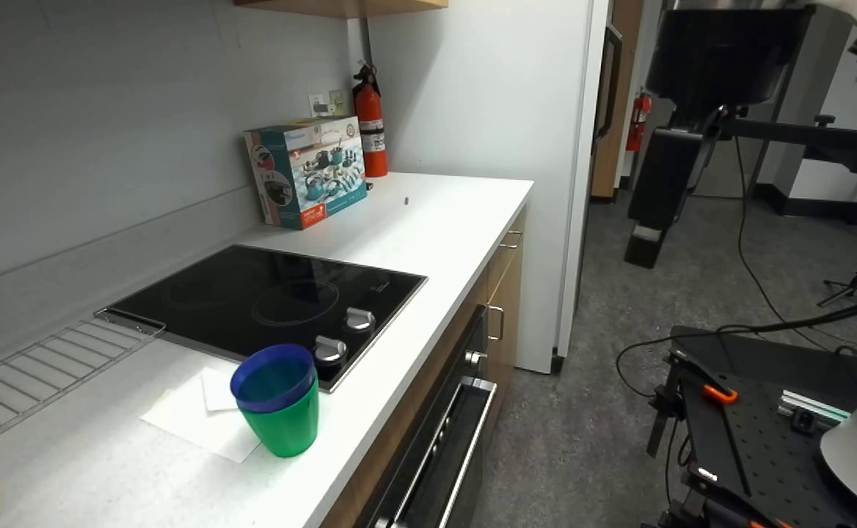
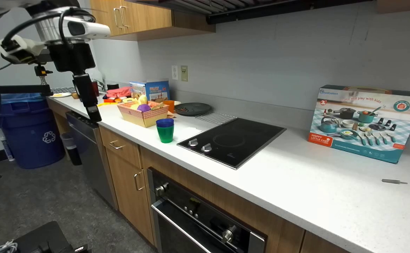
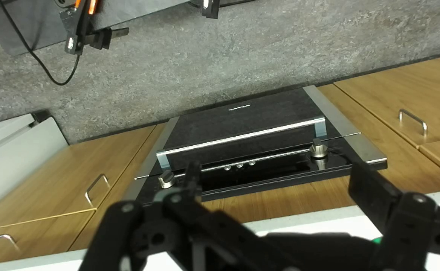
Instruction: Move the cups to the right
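Wrist view: the gripper (image 3: pixel 278 180) is released, its two fingers (image 3: pixel 370 192) parted wide, with the front of the oven (image 3: pixel 239 120) and the grey floor (image 3: pixel 261 52) showing past them. A sliver of green (image 3: pixel 377 240) (too small a piece to name) peeks out beside one finger. In both exterior views the gripper hangs fingertips down, well apart from the cups (image 1: pixel 276 400). These are nested, a blue one inside a green one, and stand upright on the white counter (image 1: pixel 91 469), near its front edge and just beside the cooktop (image 1: pixel 230 293). White paper (image 1: pixel 194 425) lies next to them, and a wire rack (image 1: pixel 62 370) lies by the cooktop's corner. In an exterior view a basket (image 2: pixel 134 116) holding yellow and purple pieces (image 2: pixel 144 108) stands near the cups, with a dark pan (image 2: pixel 192 109) farther back. Across the cooktop from the cups stands a printed box (image 1: pixel 326 172), and a red fire extinguisher (image 1: pixel 373 136) is near it.
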Controlling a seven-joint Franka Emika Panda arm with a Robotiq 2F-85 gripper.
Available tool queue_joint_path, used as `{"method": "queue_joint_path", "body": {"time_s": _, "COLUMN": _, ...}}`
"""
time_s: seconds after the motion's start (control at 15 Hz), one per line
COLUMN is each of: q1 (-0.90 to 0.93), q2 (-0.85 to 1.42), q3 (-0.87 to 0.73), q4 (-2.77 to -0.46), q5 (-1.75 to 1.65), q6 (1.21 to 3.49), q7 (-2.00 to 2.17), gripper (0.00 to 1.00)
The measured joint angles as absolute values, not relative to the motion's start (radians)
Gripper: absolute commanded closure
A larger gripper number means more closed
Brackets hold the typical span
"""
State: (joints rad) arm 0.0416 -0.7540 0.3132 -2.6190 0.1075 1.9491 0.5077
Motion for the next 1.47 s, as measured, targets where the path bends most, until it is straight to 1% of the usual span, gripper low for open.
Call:
{"method": "queue_joint_path", "body": {"time_s": 0.27, "q1": 0.042, "q2": -0.741, "q3": 0.316, "q4": -2.626, "q5": 0.107, "q6": 1.970, "q7": 0.508, "gripper": 0.00}}
{"method": "queue_joint_path", "body": {"time_s": 0.53, "q1": 0.041, "q2": -0.657, "q3": 0.349, "q4": -2.667, "q5": 0.104, "q6": 2.130, "q7": 0.532, "gripper": 0.00}}
{"method": "queue_joint_path", "body": {"time_s": 0.87, "q1": 0.028, "q2": -0.447, "q3": 0.360, "q4": -2.675, "q5": 0.064, "q6": 2.345, "q7": 0.580, "gripper": 0.00}}
{"method": "queue_joint_path", "body": {"time_s": 1.07, "q1": 0.014, "q2": -0.360, "q3": 0.334, "q4": -2.646, "q5": 0.042, "q6": 2.369, "q7": 0.583, "gripper": 0.00}}
{"method": "queue_joint_path", "body": {"time_s": 1.47, "q1": 0.013, "q2": -0.348, "q3": 0.328, "q4": -2.631, "q5": 0.040, "q6": 2.369, "q7": 0.583, "gripper": 0.00}}
